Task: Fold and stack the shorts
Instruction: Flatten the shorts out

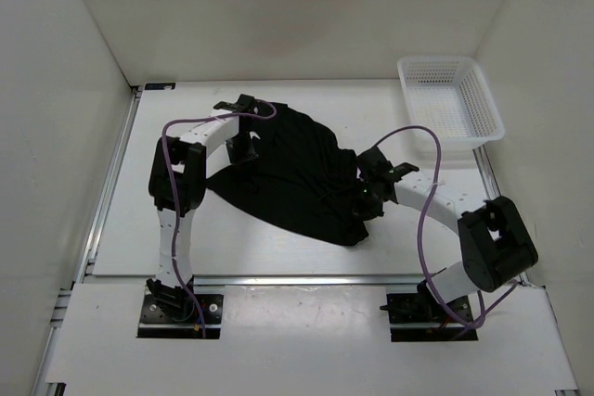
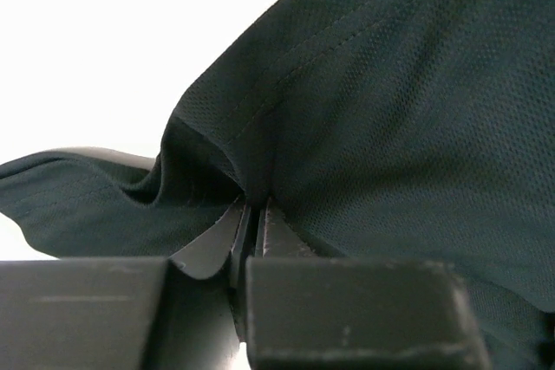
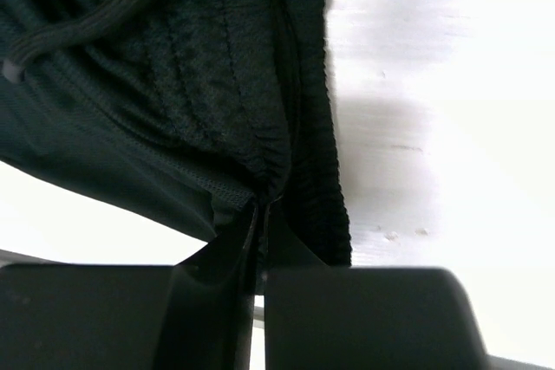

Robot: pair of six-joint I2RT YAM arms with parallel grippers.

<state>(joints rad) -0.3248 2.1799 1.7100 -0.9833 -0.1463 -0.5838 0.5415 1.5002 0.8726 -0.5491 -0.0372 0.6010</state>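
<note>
— Black fingertips of the left gripper crowd its wrist lens, jaws pressed together on a stitched fold of the plain black mesh fabric shorts.
— And the right gripper is clamped on the ribbed elastic waistband, not far from the black drawcord.
— Where do the shorts lie?
— In a rumpled spread mid-table, between the two arms. The left gripper is at their far left edge and the right gripper at their near right corner.
— How would you fold from here?
— My guess: lift both ends evenly, hold the cloth taut between them so it doesn't sag, and carry one edge over the other in a low sweep. Such a thin pinch could slip.
— And around it?
— A flat white table, with a white plastic mesh basket at the far right corner, well apart from the cloth. Plain white walls stand on three sides.
</note>
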